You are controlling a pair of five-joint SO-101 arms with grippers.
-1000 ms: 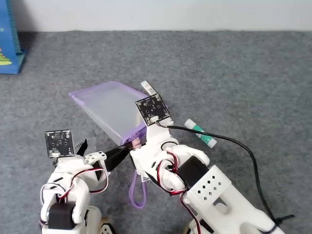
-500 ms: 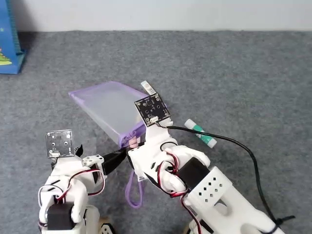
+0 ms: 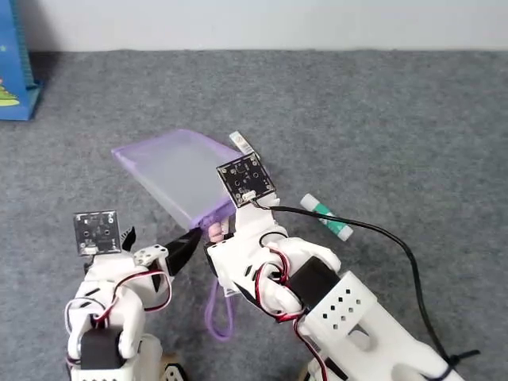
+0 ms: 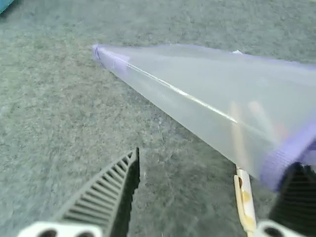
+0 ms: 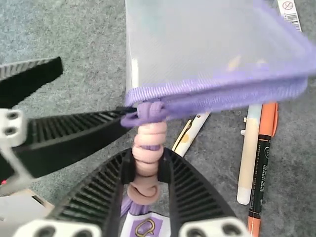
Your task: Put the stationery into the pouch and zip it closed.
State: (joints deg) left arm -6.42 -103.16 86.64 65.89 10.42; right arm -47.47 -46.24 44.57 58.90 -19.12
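Pouch (image 3: 178,171) lies tilted at centre-left of the high view; we judge it light, thin and floppy. Our right gripper (image 5: 146,170) pinches its pink coiled pull (image 5: 146,148). Our left gripper (image 4: 215,163) gapes wide, holding nothing, beside the purple-trimmed corner, and that stiffer trim looks like the safest hold. Pens (image 5: 259,148) lie outside on the carpet.

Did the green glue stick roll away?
No. The glue stick lies where it was on the carpet, just as far from the blue box.
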